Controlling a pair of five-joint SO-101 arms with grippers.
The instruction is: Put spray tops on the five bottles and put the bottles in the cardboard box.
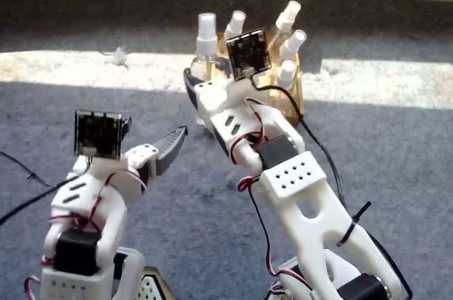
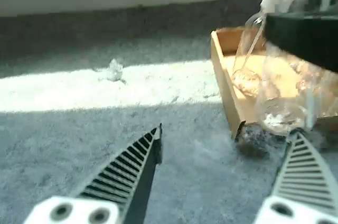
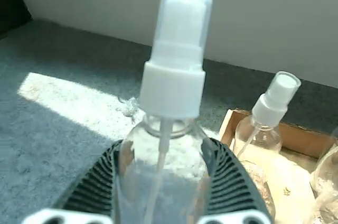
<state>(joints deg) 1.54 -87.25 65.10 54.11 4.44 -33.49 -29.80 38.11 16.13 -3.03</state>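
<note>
The bottle, its spray top on, is pinched upright in the right gripper. The box with the other bottles lies just beside that gripper. Best to clear the rim, lower into a free gap without knocking neighbours, then release. The left gripper hangs spread near the box.

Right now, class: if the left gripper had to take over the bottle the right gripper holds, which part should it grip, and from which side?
Probably the white spray-top collar, from the open carpet side: the right gripper wraps the upright bottle's clear body, and the cardboard box crowds the other side.
</note>
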